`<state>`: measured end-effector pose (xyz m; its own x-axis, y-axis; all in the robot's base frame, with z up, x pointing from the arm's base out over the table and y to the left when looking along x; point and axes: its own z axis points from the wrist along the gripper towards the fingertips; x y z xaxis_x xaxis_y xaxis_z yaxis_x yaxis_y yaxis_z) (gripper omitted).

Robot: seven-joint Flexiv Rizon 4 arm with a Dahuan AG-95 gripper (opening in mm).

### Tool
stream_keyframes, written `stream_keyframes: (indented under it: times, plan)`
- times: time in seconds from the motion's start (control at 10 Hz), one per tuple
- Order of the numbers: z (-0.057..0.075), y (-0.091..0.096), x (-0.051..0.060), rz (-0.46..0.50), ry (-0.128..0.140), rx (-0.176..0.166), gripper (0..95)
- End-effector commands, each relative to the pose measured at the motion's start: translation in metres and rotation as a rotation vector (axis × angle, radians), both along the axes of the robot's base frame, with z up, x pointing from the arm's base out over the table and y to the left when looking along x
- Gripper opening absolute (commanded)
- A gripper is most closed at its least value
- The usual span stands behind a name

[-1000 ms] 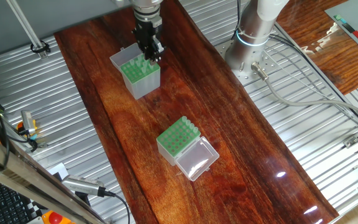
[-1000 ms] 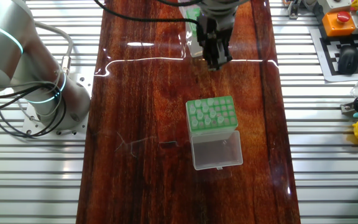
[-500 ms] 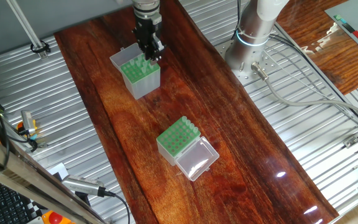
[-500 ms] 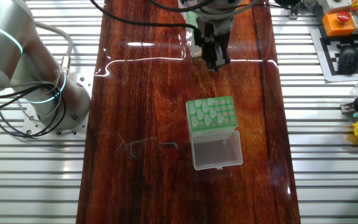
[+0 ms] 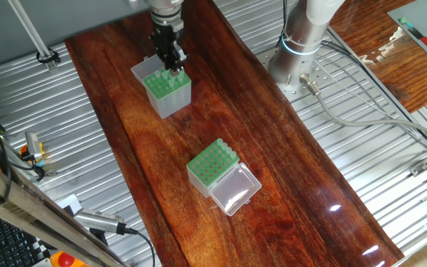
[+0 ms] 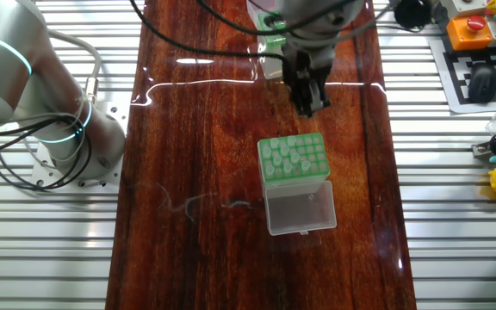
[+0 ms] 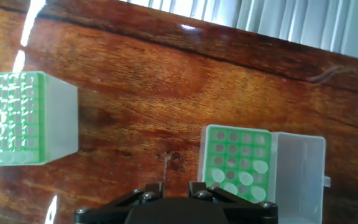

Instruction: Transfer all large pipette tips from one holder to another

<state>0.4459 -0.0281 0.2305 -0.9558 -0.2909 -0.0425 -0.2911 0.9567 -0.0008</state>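
Overhead, the hand (image 5: 171, 55) hangs above the wooden surface (image 5: 273, 148), fingers narrow and empty, I judge, its long axis pointing straight down. The taller holder (image 7: 23, 118) lies off to its left; the shorter lidded holder (image 7: 236, 158), partly filled, sits just right and ahead.

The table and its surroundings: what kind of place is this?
Probably a robotics lab bench. A robot arm base is bolted to a slotted metal bench, two pipette tip boxes stand on a wooden table, and an emergency stop button sits nearby.
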Motion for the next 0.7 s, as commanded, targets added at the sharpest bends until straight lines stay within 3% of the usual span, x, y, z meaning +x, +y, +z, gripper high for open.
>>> stream_keyframes:
  times: [0.1, 0.4, 0.6, 0.7]
  plan:
    - [-0.0131, -0.0012, 0.0001, 0.108, 0.002, 0.005, 19.0]
    - [-0.0131, -0.0012, 0.0001, 0.230, 0.014, 0.018, 19.0]
    - [-0.0131, -0.0012, 0.0001, 0.273, 0.077, 0.001, 19.0]
    - [-0.0131, -0.0012, 0.0001, 0.311, 0.083, -0.006, 19.0]
